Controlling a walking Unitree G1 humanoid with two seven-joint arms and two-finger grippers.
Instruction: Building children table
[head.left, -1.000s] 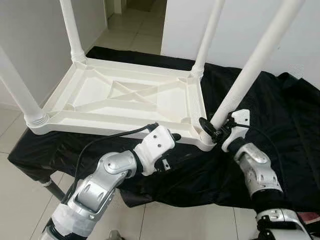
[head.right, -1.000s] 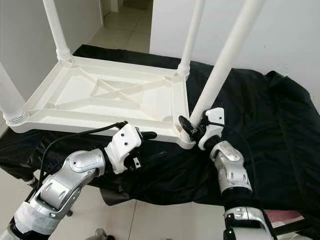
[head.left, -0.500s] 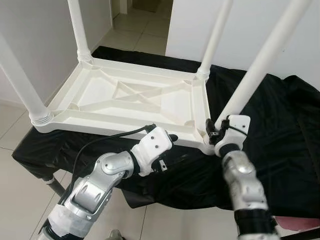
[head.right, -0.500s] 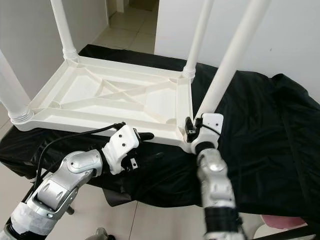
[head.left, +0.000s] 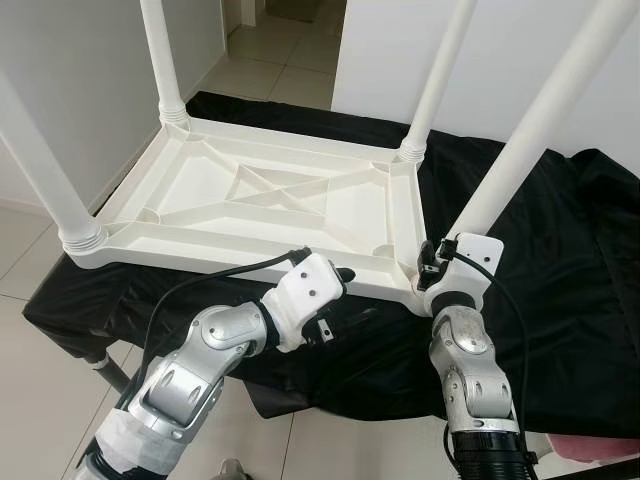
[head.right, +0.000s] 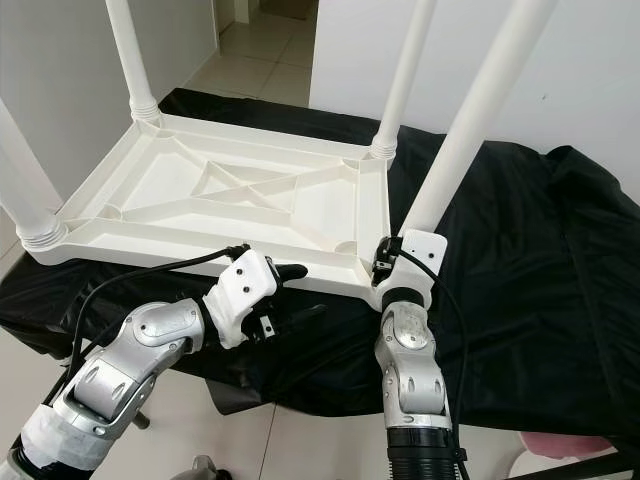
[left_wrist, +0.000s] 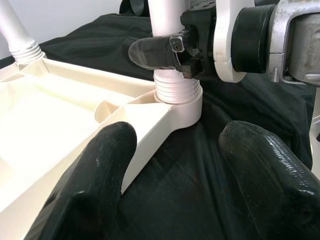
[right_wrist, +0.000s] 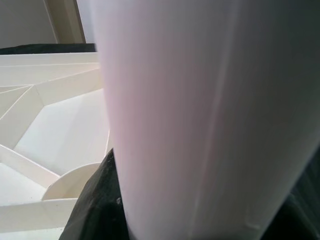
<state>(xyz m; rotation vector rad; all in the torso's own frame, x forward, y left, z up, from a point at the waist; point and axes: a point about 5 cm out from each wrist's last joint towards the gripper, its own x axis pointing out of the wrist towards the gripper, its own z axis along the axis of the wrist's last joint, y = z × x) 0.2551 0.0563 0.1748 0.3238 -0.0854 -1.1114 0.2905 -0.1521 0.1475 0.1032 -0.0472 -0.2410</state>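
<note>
The leg (head.left: 520, 150) is being clamped low by the right gripper (head.left: 432, 266), just above the threaded socket at the near right corner of the upturned table (head.left: 270, 205). It should be kept upright while being twisted home. The left gripper (left_wrist: 180, 165) is being held open beside that corner, empty, over the black cloth (head.left: 570, 290).

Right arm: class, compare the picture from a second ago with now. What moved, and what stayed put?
The right hand kept its grip on the near-right table leg at its base, but the forearm swung from out on the right to directly below the leg. The leg still leans about the same. The left hand still hovers open beside the upturned tabletop; the other three legs are unchanged.
</note>
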